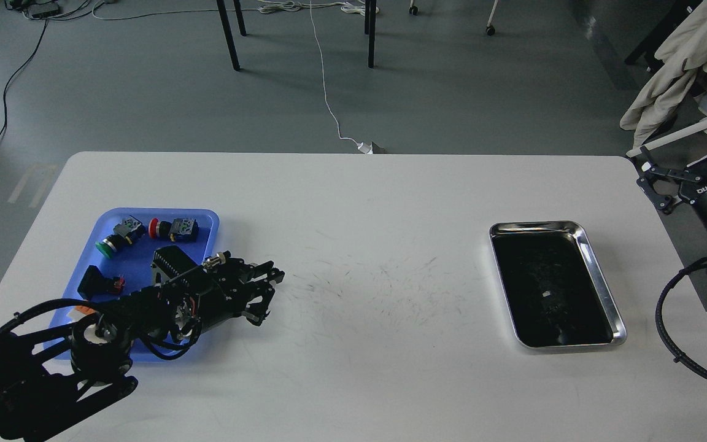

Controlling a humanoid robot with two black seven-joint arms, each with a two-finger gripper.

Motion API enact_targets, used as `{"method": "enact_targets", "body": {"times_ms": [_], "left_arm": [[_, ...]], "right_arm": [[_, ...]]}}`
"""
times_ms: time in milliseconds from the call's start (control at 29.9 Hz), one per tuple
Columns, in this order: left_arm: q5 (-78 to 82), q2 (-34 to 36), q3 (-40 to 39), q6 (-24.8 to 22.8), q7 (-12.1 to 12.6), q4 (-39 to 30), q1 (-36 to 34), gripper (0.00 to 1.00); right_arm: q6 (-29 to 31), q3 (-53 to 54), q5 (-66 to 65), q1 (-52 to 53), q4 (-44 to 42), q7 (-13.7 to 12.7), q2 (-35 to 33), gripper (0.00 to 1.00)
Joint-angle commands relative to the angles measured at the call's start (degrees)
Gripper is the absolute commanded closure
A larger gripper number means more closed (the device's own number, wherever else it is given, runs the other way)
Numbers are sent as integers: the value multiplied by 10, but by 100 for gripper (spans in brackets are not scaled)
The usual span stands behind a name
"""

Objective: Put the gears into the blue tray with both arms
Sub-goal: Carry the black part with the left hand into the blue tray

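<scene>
1. My left gripper point(266, 293) hangs just above the white table point(353, 344), a little past the right rim of the blue tray point(145, 264), while my forearm lies across the tray's near right corner.
2. The fingers point(272, 274) of that gripper are drawn close together, but they are dark and seen small, so I cannot tell whether a gear sits between them; no gear shows anywhere on the table.
3. The blue tray lies at the left of the table with its long axis running away from me and leaning slightly to the right.
4. Inside it, at the far end, lie a green-capped push button point(108, 246) and a red-capped push button point(169, 229), both on their sides with the caps pointing left.
5. Nearer to me is a black switch block point(99, 283) with its red tip pointing right.
6. My right gripper point(685, 175) is held beyond the table's right edge with its fingers spread wide and nothing between them.
7. A steel tray point(599, 276) with a dark inside lies at the right of the table, its long axis also running away from me.
8. The tabletop is white, with fine dark scratches in the middle.
9. Beyond it is a grey floor with a white cable point(329, 98), black table legs point(228, 34), and pale cloth point(679, 61) draped at the upper right.
</scene>
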Motion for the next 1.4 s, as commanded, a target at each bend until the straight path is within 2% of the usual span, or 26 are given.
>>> {"method": "enact_targets", "body": {"times_ms": [0,100,167,201,301,502,1104,1371], "left_arm": [[-66,85,-26,-2,0,-64,-1,89],[-116,156,-30,0,-7,-78,0,89],[-139,189,-29,5,-29,-75,1,89],[-156,201,-27,8,-37,-71,6,89],[-211,212,-22,32,-44,-41,17,89],[-248,177,-22,38,-46,36,33,89],[-241,53,-19,41,-47,188,53,88],[-243,40,-19,43,-55,217,53,85]], "right_arm": [[0,-1,0,0,0,0,0,3],[-1,-3,-1,0,-1,-3,0,3],[-1,-3,-1,0,-1,-4,0,3],[-1,-4,-1,0,-2,-4,0,3],[-2,-4,-1,-1,-3,-4,0,3],[0,-4,-1,-1,-2,-4,0,3],[-2,-4,-2,-3,-3,-4,-4,2],[-2,-4,-2,-3,-7,-4,-5,2]]}}
